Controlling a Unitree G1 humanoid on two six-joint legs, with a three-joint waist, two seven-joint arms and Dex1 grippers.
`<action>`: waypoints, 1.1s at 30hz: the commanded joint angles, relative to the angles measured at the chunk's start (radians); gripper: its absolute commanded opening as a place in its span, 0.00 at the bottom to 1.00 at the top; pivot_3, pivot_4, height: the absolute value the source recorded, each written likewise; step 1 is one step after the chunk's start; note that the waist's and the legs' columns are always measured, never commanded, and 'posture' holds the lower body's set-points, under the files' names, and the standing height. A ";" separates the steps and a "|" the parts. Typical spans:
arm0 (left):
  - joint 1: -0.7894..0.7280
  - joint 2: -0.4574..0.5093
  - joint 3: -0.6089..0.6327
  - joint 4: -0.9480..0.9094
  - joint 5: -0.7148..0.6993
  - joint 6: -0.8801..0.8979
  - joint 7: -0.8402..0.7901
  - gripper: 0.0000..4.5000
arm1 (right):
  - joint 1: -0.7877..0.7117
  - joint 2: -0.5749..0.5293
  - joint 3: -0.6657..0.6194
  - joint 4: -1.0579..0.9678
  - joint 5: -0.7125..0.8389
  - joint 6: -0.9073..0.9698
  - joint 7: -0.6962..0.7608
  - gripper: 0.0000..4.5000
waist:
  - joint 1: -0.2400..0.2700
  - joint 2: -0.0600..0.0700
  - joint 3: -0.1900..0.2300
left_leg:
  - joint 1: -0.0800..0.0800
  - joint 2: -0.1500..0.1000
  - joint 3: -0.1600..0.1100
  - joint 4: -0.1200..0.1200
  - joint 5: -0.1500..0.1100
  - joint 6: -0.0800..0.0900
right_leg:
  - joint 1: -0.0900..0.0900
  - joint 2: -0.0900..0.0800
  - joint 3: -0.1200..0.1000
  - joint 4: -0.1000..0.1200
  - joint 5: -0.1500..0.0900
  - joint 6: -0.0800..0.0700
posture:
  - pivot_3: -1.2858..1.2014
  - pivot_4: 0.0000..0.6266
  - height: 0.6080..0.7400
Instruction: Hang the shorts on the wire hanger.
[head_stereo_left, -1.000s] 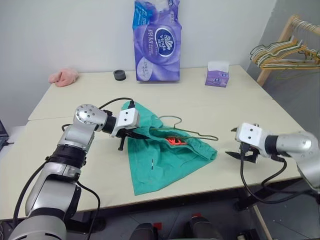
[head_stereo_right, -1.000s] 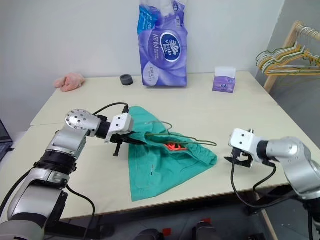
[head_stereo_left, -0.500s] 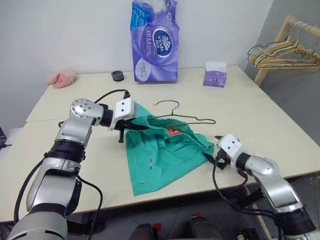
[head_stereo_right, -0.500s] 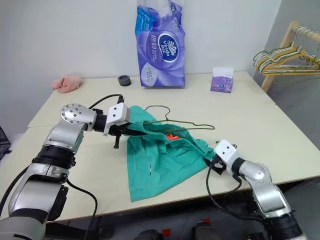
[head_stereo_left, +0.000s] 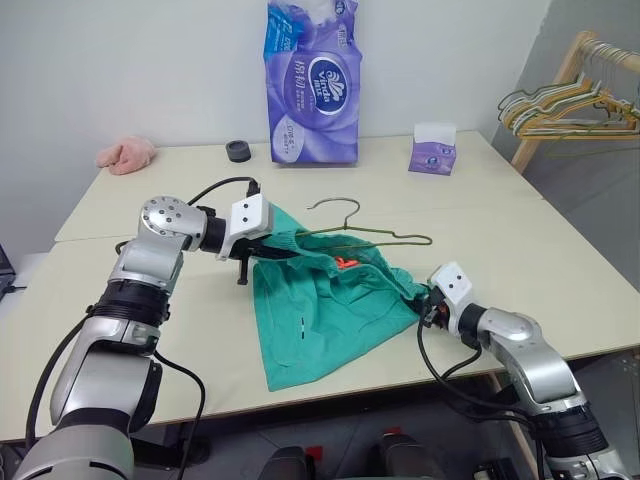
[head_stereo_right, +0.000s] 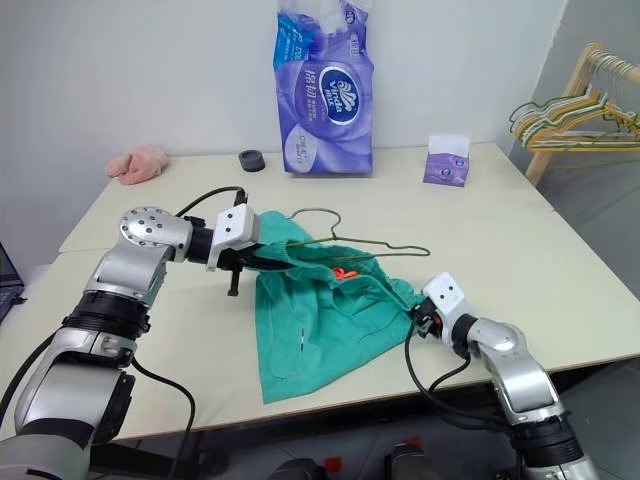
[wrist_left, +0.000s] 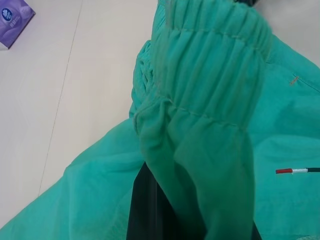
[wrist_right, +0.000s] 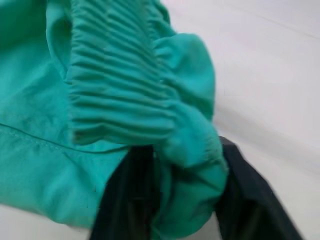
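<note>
Two grippers share one garment: teal-green shorts (head_stereo_left: 325, 310) lie crumpled near the front of a pale tabletop (head_stereo_left: 560, 250), their gathered elastic waistband stretched between the robot's arms and the legs trailing toward the near edge. At the left end of the band the left gripper (head_stereo_left: 268, 252) is clamped tight on the fabric, lifting that corner clear of the surface. At the right end the right gripper (head_stereo_right: 418, 316) has its black fingers (wrist_right: 125, 200) narrowed around a bunched fold of waistband – the cloth sits between them, though how firm the pinch is cannot be judged.

A thin olive-green wire hanger (head_stereo_left: 375, 235) has its left end inside the waistband, its long bar running roughly parallel to it and its hook (head_stereo_left: 335, 205) curling toward the far side. From both grippers the hanger is partly beyond the cloth – so the waistband's long axis and the hanger's already line up, and the left arm looks clearly nearer.

Soft, ribbed cloth contrasts with stiff wire; a small orange-red tag (head_stereo_left: 346, 263) shows inside the band. Farther back stand a purple tissue pack (head_stereo_left: 312, 85), a small purple tissue box (head_stereo_left: 434, 150), a dark ring-shaped object (head_stereo_left: 238, 150) and a pink cloth lump (head_stereo_left: 126, 154). Off the table's right side, a wooden rack holds spare hangers (head_stereo_left: 560, 105).
</note>
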 joint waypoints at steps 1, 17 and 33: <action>-0.008 0.020 0.040 -0.029 -0.018 0.004 0.015 0.00 | -0.031 0.030 -0.049 -0.051 0.066 0.038 -0.017 0.02 | 0.000 0.000 0.000 | 0.000 0.000 0.000 0.000 0.000 0.000 | 0.000 0.000 0.000 0.000 0.000 0.000 | 0.49 0.05 1.00; 0.009 0.041 0.120 -0.116 -0.131 0.190 0.017 0.00 | -0.179 0.172 -0.517 -0.048 0.546 0.697 -0.297 0.01 | 0.000 0.000 0.000 | 0.000 -0.001 -0.001 0.000 0.000 0.000 | 0.000 -0.006 -0.001 0.001 0.000 0.000 | 0.49 0.06 1.00; 0.056 0.132 0.085 -0.218 -0.181 0.296 -0.127 0.00 | -0.308 0.191 -0.788 0.076 0.731 0.887 -0.513 0.01 | -0.007 0.001 0.000 | 0.000 -0.001 0.000 -0.001 0.000 0.000 | 0.000 -0.006 0.000 0.000 0.000 0.000 | 0.49 0.06 1.00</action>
